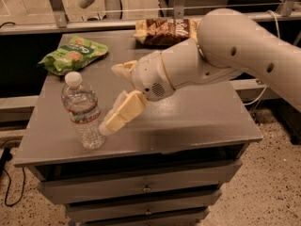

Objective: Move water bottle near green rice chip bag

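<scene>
The water bottle (83,110) stands upright near the front left of the grey cabinet top (197,121); it is clear and ribbed, with a white cap and a clear label with some red. The green rice chip bag (73,54) lies at the back left corner, well behind the bottle. My gripper (109,100) is open just to the right of the bottle. Its lower finger (121,116) reaches down to the bottle's lower side, and its upper finger (123,69) stands behind. The jaws hold nothing.
A brown chip bag (162,31) lies at the back right of the top, partly behind my arm. The cabinet has drawers (146,188) below. A metal rail (56,25) runs behind the cabinet. A cable (9,182) lies on the floor at the left.
</scene>
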Tool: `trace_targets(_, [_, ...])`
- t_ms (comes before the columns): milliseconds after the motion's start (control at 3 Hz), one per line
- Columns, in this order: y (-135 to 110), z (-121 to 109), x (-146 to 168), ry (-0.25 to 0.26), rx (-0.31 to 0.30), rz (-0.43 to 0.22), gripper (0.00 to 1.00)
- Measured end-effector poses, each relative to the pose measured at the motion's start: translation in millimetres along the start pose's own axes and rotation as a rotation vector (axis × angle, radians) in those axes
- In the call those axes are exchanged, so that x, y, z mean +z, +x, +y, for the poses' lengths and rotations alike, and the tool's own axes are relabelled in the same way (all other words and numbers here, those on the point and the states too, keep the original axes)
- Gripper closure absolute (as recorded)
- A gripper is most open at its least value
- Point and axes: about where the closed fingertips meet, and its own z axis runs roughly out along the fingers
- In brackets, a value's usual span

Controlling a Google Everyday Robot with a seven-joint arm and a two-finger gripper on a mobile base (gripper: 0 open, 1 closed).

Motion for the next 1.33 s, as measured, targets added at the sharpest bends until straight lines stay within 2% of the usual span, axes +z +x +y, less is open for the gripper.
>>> trace_targets(333, [-17.3, 14.9, 29.5, -0.047, 0.037, -0.155, 0.0])
trace_targets(667, [-21.8, 21.3, 40.3, -0.062, 0.053, -0.209, 0.0])
trace_targets(1000, [-25.1, 26.4, 51.4, -0.069, 0.072, -0.255, 0.07])
trace_targets(1333, [-28.3, 26.9, 59.3, -0.048, 0.094, -0.301, 0.29])
